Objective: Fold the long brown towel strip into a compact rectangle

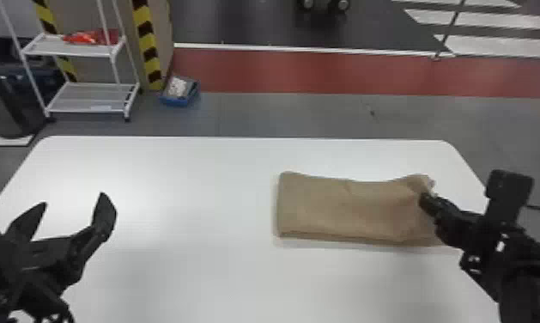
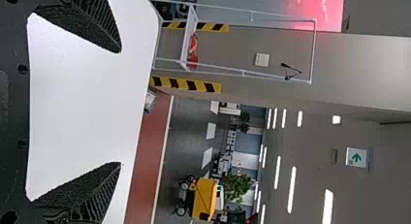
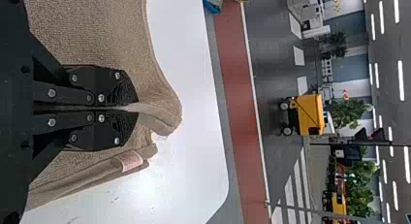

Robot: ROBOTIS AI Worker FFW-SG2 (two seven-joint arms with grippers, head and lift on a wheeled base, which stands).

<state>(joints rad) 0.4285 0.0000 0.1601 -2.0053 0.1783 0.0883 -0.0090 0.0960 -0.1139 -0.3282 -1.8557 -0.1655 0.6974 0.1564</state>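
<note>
On the white table (image 1: 174, 266), toward its right side, see the brown towel strip (image 1: 346, 210), lying flat and layered except for one raised far corner. Likely soft, limp and light, apt to let its layers slide; best pinched through all layers at the short end's corners. Find at the right gripper (image 3: 138, 107) a closed pinch on that corner, at the left gripper (image 1: 74, 199) a wide, empty gap. Beyond, on the grey floor (image 1: 247, 116), spot the blue box (image 1: 176, 102), holding a whitish item (image 1: 177, 87), too small to name.
</note>
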